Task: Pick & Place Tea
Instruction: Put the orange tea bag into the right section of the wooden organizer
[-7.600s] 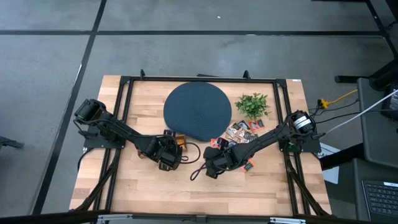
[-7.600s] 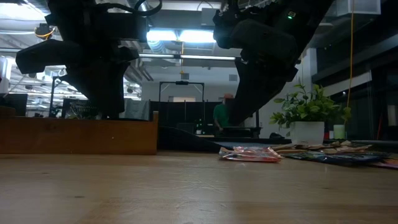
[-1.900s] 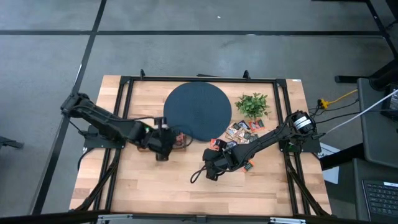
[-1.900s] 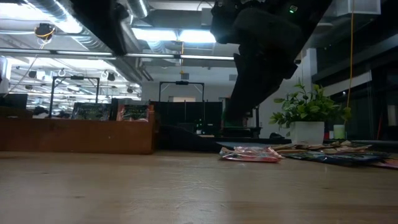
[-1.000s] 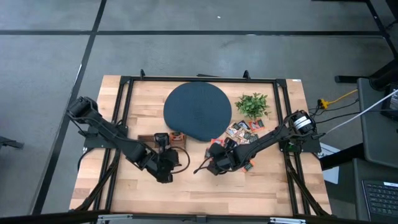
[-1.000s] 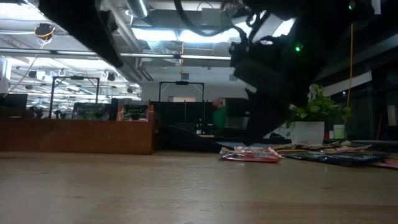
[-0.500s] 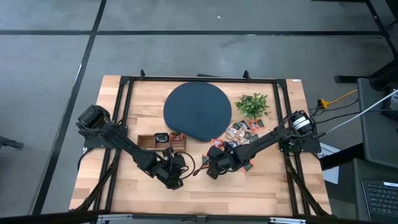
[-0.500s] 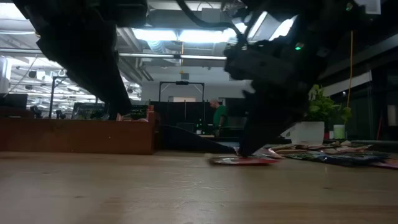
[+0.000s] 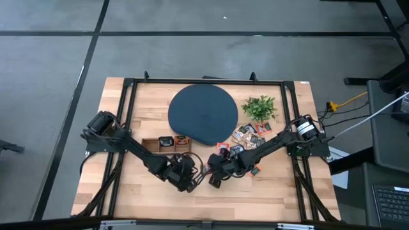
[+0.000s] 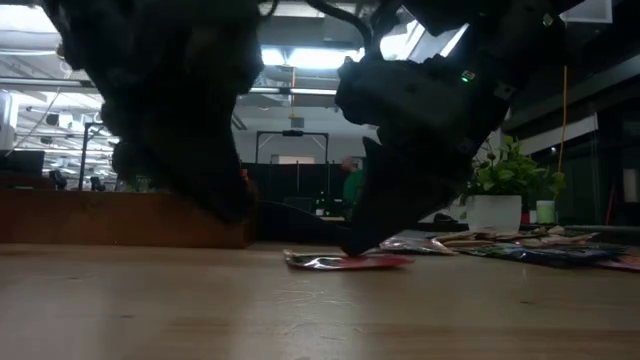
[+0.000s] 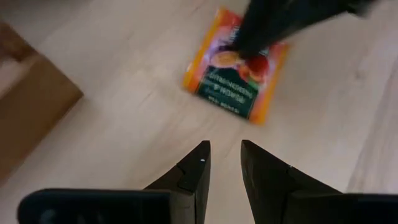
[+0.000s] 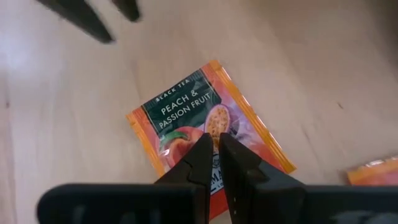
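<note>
On the wooden table point(image 9: 128, 191), the two arms met near the middle of the near half. The right gripper point(image 12: 216, 144) pointed down at an orange sachet point(image 12: 208, 140) printed "Black Tea, Peach & Passion Fruit", which lay flat on the wood. Its fingers point(image 12: 239, 165) were almost closed, with only a thin slit between them, and their tips pressed on top of the sachet; it was not clamped between them. In the low view the same sachet point(image 10: 347, 261) lay flat on the table under the dark tip of the right arm.

The left gripper point(image 11: 224, 151) hovered just beside it, its fingers point(image 11: 194, 168) partly parted with a narrow gap and holding nothing. The sachet point(image 11: 236, 74) lay on the wood ahead of those fingers, with the right arm's fingers resting on it.

From above, the two grippers point(image 9: 181, 174) point(image 9: 216, 171) were close together, near of the round dark disc point(image 9: 202, 114). The remaining tea sachets point(image 9: 248, 134) lay in a loose heap to the right of the disc, near of the small green plant point(image 9: 259, 107). A shallow wooden box point(image 9: 165, 144) sat to the left, just near of the disc's left edge.
</note>
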Controlling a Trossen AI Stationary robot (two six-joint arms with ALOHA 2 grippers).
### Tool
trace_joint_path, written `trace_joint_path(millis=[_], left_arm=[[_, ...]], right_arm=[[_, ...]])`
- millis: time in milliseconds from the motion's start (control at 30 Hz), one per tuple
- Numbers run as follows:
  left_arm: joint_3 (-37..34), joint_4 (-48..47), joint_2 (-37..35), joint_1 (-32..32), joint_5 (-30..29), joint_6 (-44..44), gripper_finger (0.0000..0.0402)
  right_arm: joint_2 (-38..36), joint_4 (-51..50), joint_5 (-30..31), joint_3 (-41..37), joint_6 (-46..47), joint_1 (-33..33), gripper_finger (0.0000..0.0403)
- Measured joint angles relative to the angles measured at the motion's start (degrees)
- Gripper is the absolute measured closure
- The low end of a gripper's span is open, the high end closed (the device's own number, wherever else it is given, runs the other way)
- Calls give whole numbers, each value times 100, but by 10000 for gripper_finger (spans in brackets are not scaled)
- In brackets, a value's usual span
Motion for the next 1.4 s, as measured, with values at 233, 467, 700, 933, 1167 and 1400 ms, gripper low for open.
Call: trace_joint_path(millis=[233, 467, 700, 933, 1167, 1400], left_arm=[[-9, -66, 199, 113, 127, -230, 315], [-7, 132, 197, 14, 95, 905, 287], [-4, 125, 197, -199, 95, 3332, 251], [-4, 125, 197, -348, -715, 5973, 224], [-4, 289, 238, -311, -832, 7418, 221], [7, 892, 682, -292, -1038, 8471, 229]], right_arm=[[7, 56, -149, 110, -466, 0, 370], [7, -652, -222, 597, -690, 70, 370], [4, -1663, -118, 811, -347, 83, 370], [4, -1726, -160, 811, 175, 87, 370], [34, -1619, -308, 811, 778, 79, 370], [151, -1531, -368, 815, 927, 35, 388]])
